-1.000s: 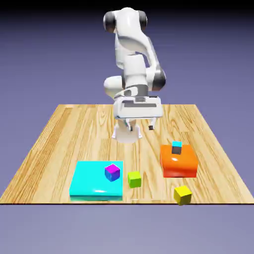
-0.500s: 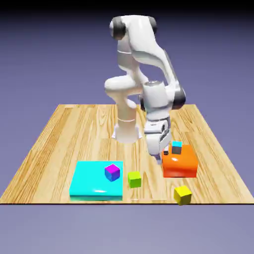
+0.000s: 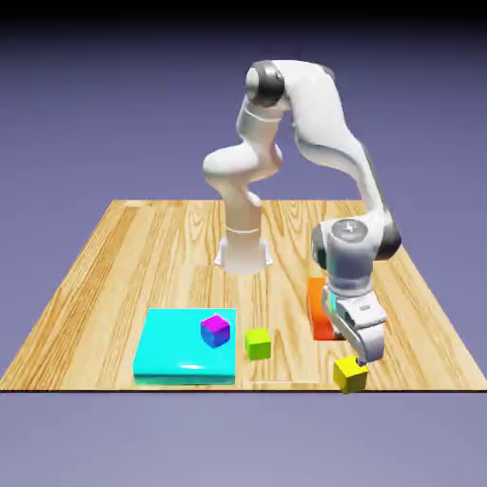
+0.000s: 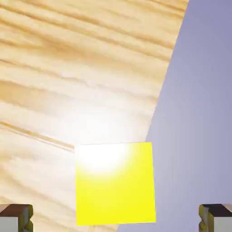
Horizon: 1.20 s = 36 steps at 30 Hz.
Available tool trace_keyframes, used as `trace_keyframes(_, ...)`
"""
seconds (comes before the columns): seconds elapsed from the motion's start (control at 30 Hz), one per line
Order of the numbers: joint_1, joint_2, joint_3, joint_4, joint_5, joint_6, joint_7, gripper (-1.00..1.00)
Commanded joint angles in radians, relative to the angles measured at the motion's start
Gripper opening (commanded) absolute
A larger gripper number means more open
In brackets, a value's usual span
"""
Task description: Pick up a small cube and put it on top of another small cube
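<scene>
Exterior view: yellow cube (image 3: 350, 374) at the table's (image 3: 114, 276) near edge, about 4 o'clock from the green cube (image 3: 258, 343).
Gripper: gripper (image 3: 356, 362) just above the yellow cube, partly hiding the orange block (image 3: 319, 310).
Open room: bare wood between green and yellow cubes.
Others: purple cube (image 3: 216, 330) on the cyan slab (image 3: 171, 354).
Hand view: yellow cube (image 4: 115, 183) between wide-spread fingertips (image 4: 16, 216), untouched; table edge at 3 o'clock.
Writing: none readable.

Both views on yellow cube (image 3: 350, 374)

Glossy white rounded arm (image 3: 323, 114), dark joint caps, seemingly grey fingertips (image 4: 16, 216).
</scene>
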Motion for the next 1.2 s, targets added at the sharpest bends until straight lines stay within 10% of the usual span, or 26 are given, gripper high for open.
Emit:
trace_keyframes(0.0, -0.010, 0.036, 0.016, 0.010, 0.017, 0.027, -0.012, 0.00)
trace_keyframes(0.1, -0.034, 0.120, 0.054, 0.031, 0.056, 0.088, -0.041, 0.00)
trace_keyframes(0.13, -0.034, 0.120, 0.054, 0.031, 0.056, 0.088, -0.041, -1.00)
trace_keyframes(0.8, -0.262, -0.568, -0.311, -0.371, -0.323, -0.190, -0.244, -1.00)
trace_keyframes(1.03, -0.295, -0.397, -0.252, -0.408, -0.148, -0.017, -0.374, -1.00)
trace_keyframes(1.07, -0.295, -0.397, -0.252, -0.408, -0.148, -0.017, -0.374, 1.00)
trace_keyframes(1.17, -0.282, -0.470, -0.277, -0.394, -0.222, -0.089, -0.320, 1.00)
